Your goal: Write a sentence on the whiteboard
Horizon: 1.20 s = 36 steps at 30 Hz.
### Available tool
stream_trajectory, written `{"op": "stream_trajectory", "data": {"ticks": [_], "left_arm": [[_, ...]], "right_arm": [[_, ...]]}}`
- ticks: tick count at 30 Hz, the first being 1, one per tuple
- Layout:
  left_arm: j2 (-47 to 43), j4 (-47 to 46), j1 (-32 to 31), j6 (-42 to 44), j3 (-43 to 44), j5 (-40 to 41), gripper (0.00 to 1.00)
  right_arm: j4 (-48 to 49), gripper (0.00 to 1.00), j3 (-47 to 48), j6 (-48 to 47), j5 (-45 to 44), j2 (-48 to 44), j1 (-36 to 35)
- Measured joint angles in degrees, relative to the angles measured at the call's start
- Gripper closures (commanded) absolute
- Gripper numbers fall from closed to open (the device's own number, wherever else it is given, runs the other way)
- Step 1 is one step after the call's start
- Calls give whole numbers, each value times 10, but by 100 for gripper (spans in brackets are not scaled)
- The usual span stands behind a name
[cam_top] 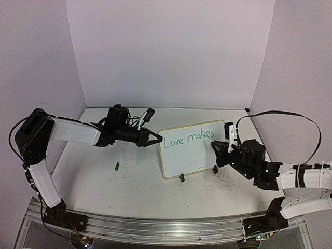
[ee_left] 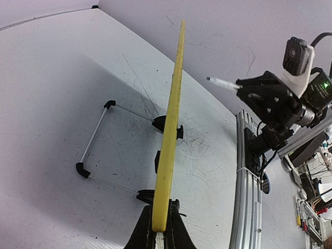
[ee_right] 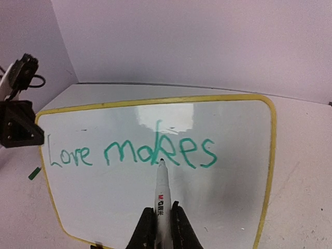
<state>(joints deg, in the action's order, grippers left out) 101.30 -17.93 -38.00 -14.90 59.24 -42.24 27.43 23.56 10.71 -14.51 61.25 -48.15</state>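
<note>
The whiteboard [cam_top: 189,150] stands tilted at mid-table, its yellow frame [ee_left: 171,129] edge-on in the left wrist view. "Love makes" is written on it in green [ee_right: 155,150]. My left gripper [cam_top: 154,138] is shut on the board's left edge, and its jaws [ee_left: 161,222] pinch the yellow frame. My right gripper [cam_top: 223,151] is shut on a white marker [ee_right: 162,189], with its jaws [ee_right: 162,210] round the barrel. The marker tip points at the board just below the "k". In the left wrist view the marker [ee_left: 223,83] hangs a short way off the board's face.
A green marker cap [cam_top: 118,166] lies on the table left of the board, also seen as the cap [ee_right: 34,173] in the right wrist view. A wire stand [ee_left: 96,132] props the board from behind. Black clip feet [cam_top: 182,177] hold its lower edge. An aluminium rail [cam_top: 166,223] runs along the near edge.
</note>
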Motion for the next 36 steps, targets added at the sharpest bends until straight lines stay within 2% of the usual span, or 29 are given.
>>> {"op": "stream_trajectory", "data": {"ticks": [9,19,36], "left_arm": [[0,0,-1,0,0,0,100],[0,6,-1,0,4,0,100],[0,9,-1,0,5,3,100]], "right_arm": [[10,100,85,-67,29,197,-121],[18,100,147,-77,8,266,-161],[1,100,156,-56,-65,289,-172]]}}
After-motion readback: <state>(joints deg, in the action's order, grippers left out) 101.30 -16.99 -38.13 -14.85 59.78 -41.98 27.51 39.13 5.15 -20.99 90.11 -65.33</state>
